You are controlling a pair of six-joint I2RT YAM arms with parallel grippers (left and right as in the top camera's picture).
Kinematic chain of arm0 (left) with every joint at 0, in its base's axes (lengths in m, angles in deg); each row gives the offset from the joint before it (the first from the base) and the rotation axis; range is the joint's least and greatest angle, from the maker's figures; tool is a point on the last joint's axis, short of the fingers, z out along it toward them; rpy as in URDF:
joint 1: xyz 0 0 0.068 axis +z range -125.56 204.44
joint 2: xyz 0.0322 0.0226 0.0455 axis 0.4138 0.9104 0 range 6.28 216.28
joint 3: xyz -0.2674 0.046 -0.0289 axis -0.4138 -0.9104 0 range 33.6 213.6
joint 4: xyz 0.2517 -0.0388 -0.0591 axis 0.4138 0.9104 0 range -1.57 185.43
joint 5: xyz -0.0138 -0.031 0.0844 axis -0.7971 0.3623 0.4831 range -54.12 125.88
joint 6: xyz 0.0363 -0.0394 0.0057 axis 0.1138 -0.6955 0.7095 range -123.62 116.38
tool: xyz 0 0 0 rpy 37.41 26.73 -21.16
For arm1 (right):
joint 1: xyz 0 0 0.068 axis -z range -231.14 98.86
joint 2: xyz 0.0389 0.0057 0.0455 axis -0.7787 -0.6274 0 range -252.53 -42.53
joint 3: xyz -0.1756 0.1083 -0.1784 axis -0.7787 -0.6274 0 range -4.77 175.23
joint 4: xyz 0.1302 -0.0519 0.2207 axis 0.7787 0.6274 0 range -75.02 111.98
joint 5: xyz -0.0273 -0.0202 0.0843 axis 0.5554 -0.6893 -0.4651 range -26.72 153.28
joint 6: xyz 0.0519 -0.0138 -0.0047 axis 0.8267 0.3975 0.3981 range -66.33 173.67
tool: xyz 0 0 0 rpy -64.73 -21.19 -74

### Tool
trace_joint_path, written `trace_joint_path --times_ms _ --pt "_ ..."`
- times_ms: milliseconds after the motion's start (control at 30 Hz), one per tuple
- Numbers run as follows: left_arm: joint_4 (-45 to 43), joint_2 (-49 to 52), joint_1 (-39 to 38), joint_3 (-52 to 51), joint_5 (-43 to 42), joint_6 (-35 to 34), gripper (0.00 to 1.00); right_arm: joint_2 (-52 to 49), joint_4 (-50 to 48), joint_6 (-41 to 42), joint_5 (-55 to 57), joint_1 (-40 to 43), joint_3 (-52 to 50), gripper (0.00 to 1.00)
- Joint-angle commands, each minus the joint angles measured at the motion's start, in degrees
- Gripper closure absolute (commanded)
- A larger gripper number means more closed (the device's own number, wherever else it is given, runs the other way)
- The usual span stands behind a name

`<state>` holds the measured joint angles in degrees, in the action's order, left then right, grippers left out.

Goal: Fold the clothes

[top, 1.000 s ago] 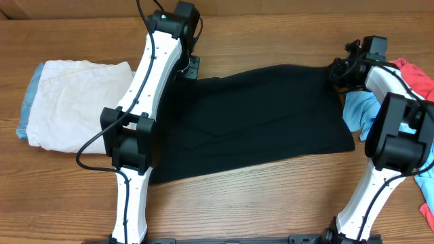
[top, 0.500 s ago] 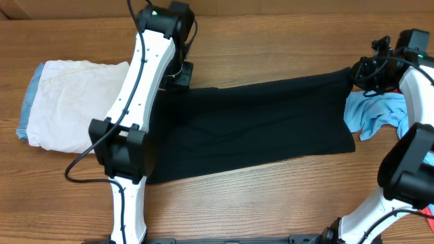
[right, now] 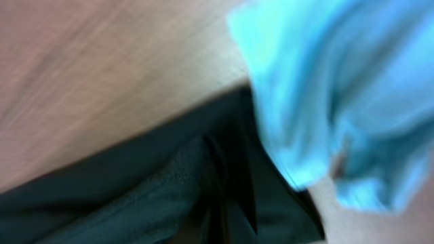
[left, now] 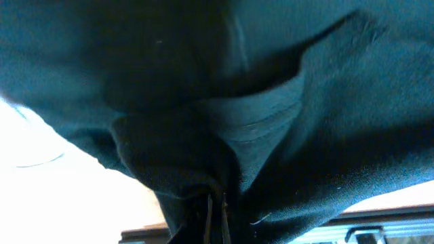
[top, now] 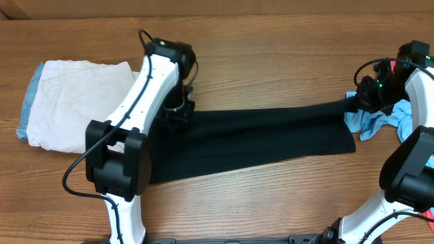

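The black T-shirt [top: 264,139] lies across the middle of the table as a long band, its far edge lifted and drawn toward the near side. My left gripper [top: 178,112] is shut on its far left corner; the black T-shirt [left: 325,122] fills the left wrist view, bunched at the jaws. At the shirt's far right corner my right gripper [top: 358,102] is shut on the fabric. The right wrist view shows the black T-shirt [right: 135,190] pinched at the bottom, beside a light blue garment [right: 339,95].
A folded cream garment [top: 78,102] rests on the left over a light blue one [top: 26,112]. At the right edge lie a crumpled light blue garment [top: 376,122] and a bit of red cloth [top: 388,68].
Both grippers have pulled the shirt's far edge toward the near side of the table. The visible black area has narrowed from a wide sheet to a band.
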<state>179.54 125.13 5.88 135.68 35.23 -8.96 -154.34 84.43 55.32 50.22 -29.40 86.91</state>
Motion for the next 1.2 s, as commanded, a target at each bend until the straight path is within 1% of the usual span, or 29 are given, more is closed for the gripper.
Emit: trace_joint_path --times_ms 0,133,167,200,233,267,300,333,367,400,433,500,533,567,633,667,700,767,833,900,1000,1067,1100,1167 --pt "-0.39 -0.72 -1.33 -3.89 -0.42 1.53 0.96 1.44 1.55 1.79 6.43 0.52 -0.11 0.96" --pt "-0.57 -0.72 -1.33 -7.06 -0.42 1.53 0.96 1.44 4.31 1.79 6.62 0.52 -0.11 0.96" --pt "-0.83 -0.72 -1.33 -7.50 -0.42 1.53 0.94 1.44 4.63 1.79 6.62 0.52 -0.11 0.94" --pt "-1.29 -0.72 -1.31 -7.85 -0.42 1.53 0.90 1.44 4.72 1.79 6.62 0.52 -0.11 0.91" --pt "-1.60 -0.72 -1.29 -7.85 -0.42 1.53 0.87 1.44 5.29 1.79 6.67 0.52 -0.11 0.85" --pt "-2.03 -0.72 -1.27 -7.80 0.17 1.57 0.66 1.44 6.01 1.81 7.15 0.52 -0.11 0.76" --pt "-1.99 -0.72 -1.16 -7.72 1.29 1.55 0.54 1.44 6.56 2.27 8.96 0.52 -0.11 0.69" --pt "-1.77 -0.72 -0.90 -7.72 1.99 1.55 0.46 1.44 6.67 3.54 10.25 0.52 -0.11 0.69" --pt "-1.29 -0.72 -0.52 -7.65 2.54 1.55 0.41 1.44 7.02 7.52 13.62 0.66 -0.11 0.69" --pt "-0.63 -0.72 -0.11 -7.45 2.73 1.55 0.38 1.44 7.17 9.35 15.26 0.87 -0.11 0.69" --pt "0.31 -0.72 0.83 -6.99 2.69 1.53 0.34 1.44 6.73 10.40 15.96 1.68 -0.13 0.63" --pt "1.79 -0.81 2.67 -5.46 2.64 1.55 0.32 1.44 5.20 10.36 13.92 3.28 -0.22 0.59" --pt "2.12 -0.85 3.45 -4.48 2.51 1.53 0.31 1.44 4.11 9.42 12.07 4.31 -0.37 0.54" --pt "2.12 -0.90 4.35 -3.26 2.19 1.53 0.31 1.44 3.13 7.65 10.12 4.96 -0.63 0.50" --pt "1.70 -0.96 6.08 -0.02 0.44 1.62 0.30 1.44 0.31 3.21 4.42 6.84 -1.75 0.45" --pt "0.66 -1.01 7.74 3.67 -3.34 2.01 0.30 1.18 -2.78 -1.90 -2.01 8.63 -3.61 0.35" --pt "-0.15 -1.11 9.20 7.76 -8.74 2.49 0.31 0.70 -4.26 -3.93 -5.97 9.57 -5.62 0.27" --pt "-1.25 -1.36 10.34 11.61 -13.60 3.30 0.31 -0.13 -4.37 -6.51 -7.96 9.75 -7.48 0.25" --pt "-2.58 -1.66 11.13 15.58 -16.70 3.56 0.31 -1.44 -4.59 -7.93 -9.99 9.64 -9.46 0.23" --pt "-3.48 -1.77 11.58 19.50 -18.82 3.69 0.30 -3.06 -4.55 -8.85 -10.38 9.51 -10.84 0.20" --pt "-3.41 -1.77 11.91 24.65 -19.98 4.11 0.29 -5.16 -4.07 -8.98 -10.38 9.51 -11.58 0.20" --pt "-2.80 -1.77 11.91 28.13 -19.98 4.22 0.28 -6.19 -2.91 -9.01 -10.40 9.51 -11.61 0.21" --pt "-2.43 -1.77 11.91 29.53 -19.98 5.01 0.28 -6.54 -2.23 -9.07 -10.38 9.51 -11.61 0.25" --pt "-1.66 -1.77 11.91 31.63 -19.91 6.14 0.27 -6.62 -1.31 -9.20 -10.40 9.51 -11.65 0.27"
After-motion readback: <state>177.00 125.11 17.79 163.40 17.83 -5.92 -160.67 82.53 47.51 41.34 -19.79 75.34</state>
